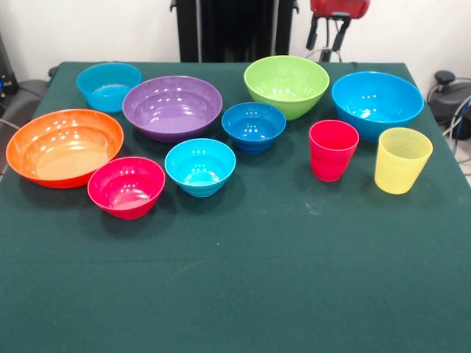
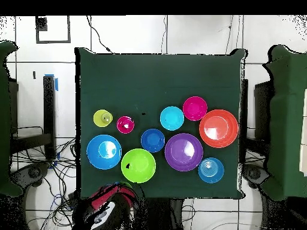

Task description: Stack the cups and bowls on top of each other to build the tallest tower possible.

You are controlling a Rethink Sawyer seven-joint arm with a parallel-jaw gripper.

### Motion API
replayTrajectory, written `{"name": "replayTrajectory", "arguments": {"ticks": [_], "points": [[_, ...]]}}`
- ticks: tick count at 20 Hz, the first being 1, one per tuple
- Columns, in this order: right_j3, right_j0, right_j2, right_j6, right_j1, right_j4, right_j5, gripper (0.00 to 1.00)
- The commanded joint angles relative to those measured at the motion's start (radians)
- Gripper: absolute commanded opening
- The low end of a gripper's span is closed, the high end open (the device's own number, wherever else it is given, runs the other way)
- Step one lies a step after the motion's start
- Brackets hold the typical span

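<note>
Several bowls stand apart and upright on the green table, none stacked, so no tower shows. They are orange (image 1: 64, 147), purple (image 1: 172, 107), lime green (image 1: 286, 86), pink-red (image 1: 126, 187), cyan (image 1: 200, 167), small dark blue (image 1: 254, 126), large bright blue (image 1: 377, 103) and a far cyan one (image 1: 109, 86). The red-pink cup (image 1: 333, 149) and the yellow cup (image 1: 402, 159) stand side by side, right of the dark blue bowl. My gripper (image 1: 329, 33) is drawn back past the table's far edge, behind the lime green bowl. In the overhead view it (image 2: 107, 209) is below the lime green bowl (image 2: 138, 165).
The green cloth table (image 1: 243, 279) has a wide bare stretch in front of the bowls. The black pedestal (image 1: 235, 29) stands behind the far edge. Cables and dark equipment (image 1: 449, 92) lie off the table at both sides.
</note>
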Motion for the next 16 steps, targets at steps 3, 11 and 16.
{"name": "replayTrajectory", "arguments": {"ticks": [3, 11, 16], "points": [[-0.042, -0.041, 0.119, -0.031, -0.013, -0.045, 0.127, 1.00], [-0.114, -0.043, 0.090, -0.047, 0.032, -0.077, 0.133, 1.00], [-0.129, -0.043, 0.092, -0.037, 0.061, -0.100, 0.115, 1.00]]}}
